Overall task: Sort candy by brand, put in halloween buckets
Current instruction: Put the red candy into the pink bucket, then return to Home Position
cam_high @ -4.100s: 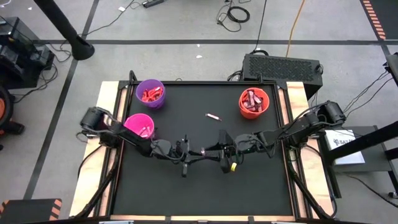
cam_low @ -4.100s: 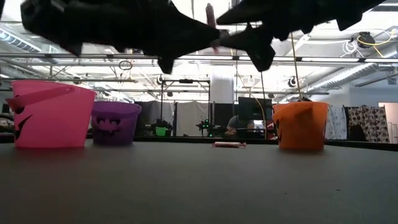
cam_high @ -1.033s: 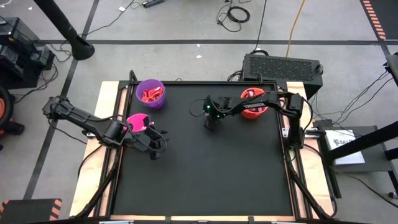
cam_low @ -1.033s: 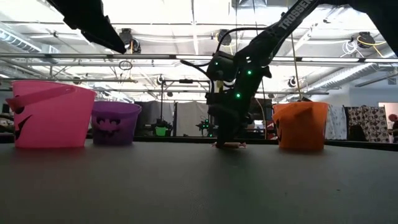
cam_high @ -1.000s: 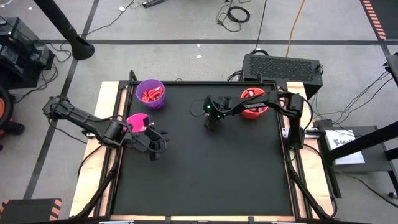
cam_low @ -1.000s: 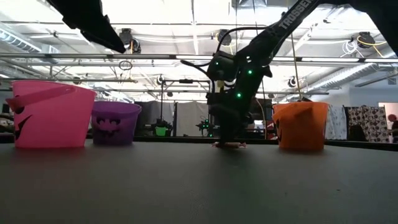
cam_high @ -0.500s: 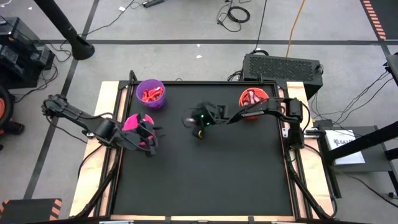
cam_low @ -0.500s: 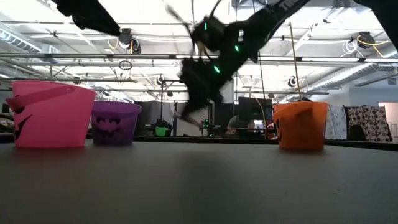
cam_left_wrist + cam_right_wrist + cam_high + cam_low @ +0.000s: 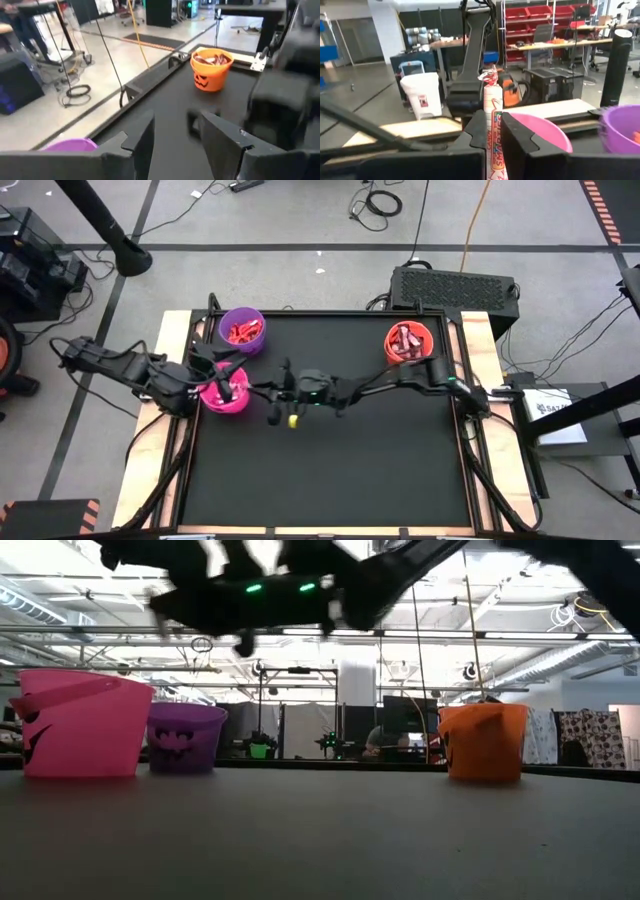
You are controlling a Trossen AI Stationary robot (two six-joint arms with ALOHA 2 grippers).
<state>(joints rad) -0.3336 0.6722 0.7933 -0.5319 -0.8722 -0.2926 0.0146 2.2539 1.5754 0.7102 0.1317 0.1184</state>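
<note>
We see the right tool (image 9: 492, 131) clamped on a pinkish-white candy stick (image 9: 493, 120), left of centre beside the pink bucket (image 9: 224, 394); left tool (image 9: 175, 135) open, empty.

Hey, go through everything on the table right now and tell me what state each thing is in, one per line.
Right gripper: shut on a candy stick, raised near the pink bucket.
Left gripper: open, empty, over the pink bucket.
Pink bucket: upright, holds some candy.
Purple bucket: upright, red candy inside.
Orange bucket: upright, dark bars inside.
Table: no loose candy showing.
</note>
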